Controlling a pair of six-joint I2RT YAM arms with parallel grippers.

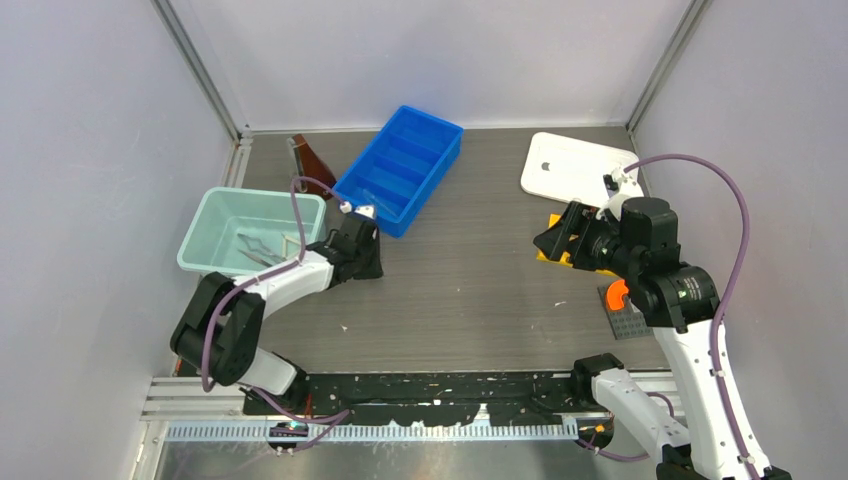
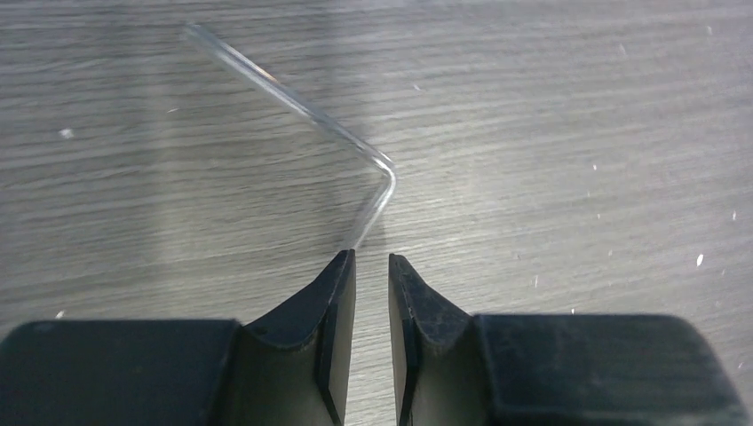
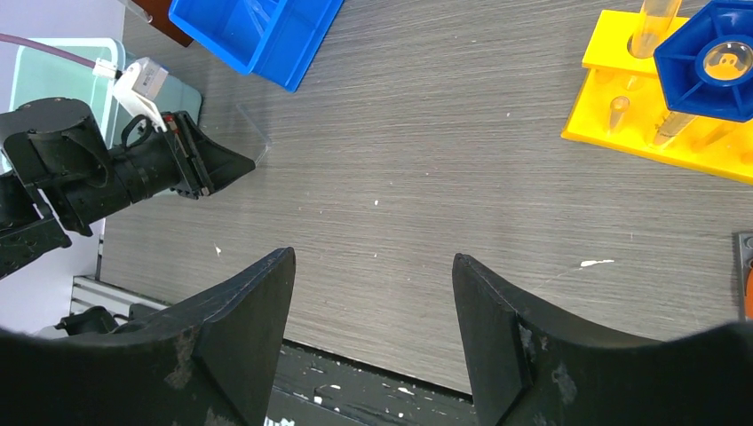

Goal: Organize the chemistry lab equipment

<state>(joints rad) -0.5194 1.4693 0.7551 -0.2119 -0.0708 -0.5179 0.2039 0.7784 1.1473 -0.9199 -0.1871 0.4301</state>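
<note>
A bent clear glass rod (image 2: 293, 98) lies on the grey table. Its short leg ends right at the tip of my left gripper (image 2: 372, 257), whose jaws stand a narrow gap apart with only table showing between them. From the right wrist view the left gripper (image 3: 249, 164) sits low beside the blue bin (image 3: 257, 31). My right gripper (image 3: 373, 262) hangs open and empty over bare table, next to the yellow rack (image 3: 622, 124). The rack holds a blue-capped tube (image 3: 719, 58) and a clear tube (image 3: 655, 22). Silver tongs (image 1: 260, 250) lie in the teal tub (image 1: 215, 215).
A blue divided bin (image 1: 400, 165) stands at the back centre, with a brown bottle (image 1: 312, 160) to its left. A white lid (image 1: 575, 165) lies at the back right. A grey mat with an orange piece (image 1: 622, 305) sits by the right arm.
</note>
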